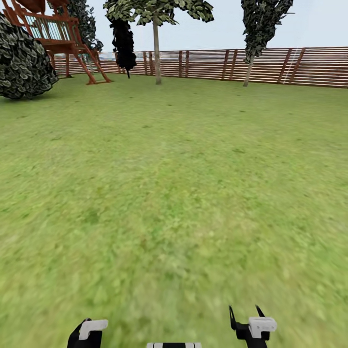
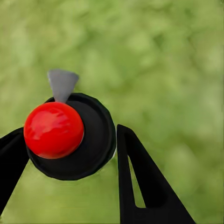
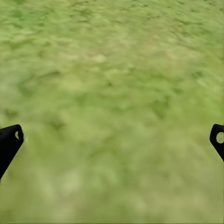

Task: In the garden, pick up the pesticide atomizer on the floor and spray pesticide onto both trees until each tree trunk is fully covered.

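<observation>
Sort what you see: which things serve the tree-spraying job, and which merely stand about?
Job: black red-capped spray bottle in left gripper; pale straight-trunked tree; green grass lawn.
Standing about: red wooden play frame; round dark leafy bush; brown slatted wooden fence.

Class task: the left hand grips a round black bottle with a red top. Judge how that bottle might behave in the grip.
The bottle looks round, so it may twist or slip between the flat fingers. Its glossy red top hints at hard, slick plastic. Weight cannot be told.
</observation>
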Available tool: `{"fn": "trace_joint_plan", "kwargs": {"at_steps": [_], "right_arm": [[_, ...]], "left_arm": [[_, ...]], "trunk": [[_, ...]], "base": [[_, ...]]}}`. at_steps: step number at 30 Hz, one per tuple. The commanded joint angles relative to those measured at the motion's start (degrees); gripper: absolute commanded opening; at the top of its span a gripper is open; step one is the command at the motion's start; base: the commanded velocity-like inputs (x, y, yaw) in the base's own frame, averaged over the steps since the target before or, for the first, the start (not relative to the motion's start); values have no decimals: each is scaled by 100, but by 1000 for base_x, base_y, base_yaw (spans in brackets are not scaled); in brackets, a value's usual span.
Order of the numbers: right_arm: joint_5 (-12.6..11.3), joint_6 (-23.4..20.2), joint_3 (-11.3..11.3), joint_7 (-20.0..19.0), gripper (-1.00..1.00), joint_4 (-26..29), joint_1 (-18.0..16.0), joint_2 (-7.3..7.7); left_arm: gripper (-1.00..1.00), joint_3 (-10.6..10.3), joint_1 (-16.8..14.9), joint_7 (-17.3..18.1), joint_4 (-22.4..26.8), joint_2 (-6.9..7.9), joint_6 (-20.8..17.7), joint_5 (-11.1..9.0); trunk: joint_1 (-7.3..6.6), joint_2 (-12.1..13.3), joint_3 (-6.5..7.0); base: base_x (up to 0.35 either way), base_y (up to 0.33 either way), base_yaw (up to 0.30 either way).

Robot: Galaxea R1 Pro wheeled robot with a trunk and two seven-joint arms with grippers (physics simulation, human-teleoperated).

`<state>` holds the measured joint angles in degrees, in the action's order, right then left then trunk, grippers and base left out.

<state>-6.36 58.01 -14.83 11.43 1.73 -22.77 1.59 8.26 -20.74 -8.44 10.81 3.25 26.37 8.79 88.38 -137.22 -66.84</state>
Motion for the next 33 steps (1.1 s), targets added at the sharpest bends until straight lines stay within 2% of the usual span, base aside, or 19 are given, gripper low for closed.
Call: {"fn": "trace_joint_plan", "kwargs": {"at_steps": [1,27,33], "right_arm": [[2,0,-2,0,100,-16,0,-4],[12,17,-11,0,100,-50,0,-44],[12,26,-11,1,100,-50,2,-45]], "left_arm": [[-100,0,0,0,0,0,0,0],[-100,1,0,0,0,-9,-9,-8],[-100,2,0,0,0,-9,-9,-14]], "trunk": [[0,0,0],[0,0,0],[0,0,24]], "base": [[333,82,-1],[288,194,20],[328,34,95]]}}
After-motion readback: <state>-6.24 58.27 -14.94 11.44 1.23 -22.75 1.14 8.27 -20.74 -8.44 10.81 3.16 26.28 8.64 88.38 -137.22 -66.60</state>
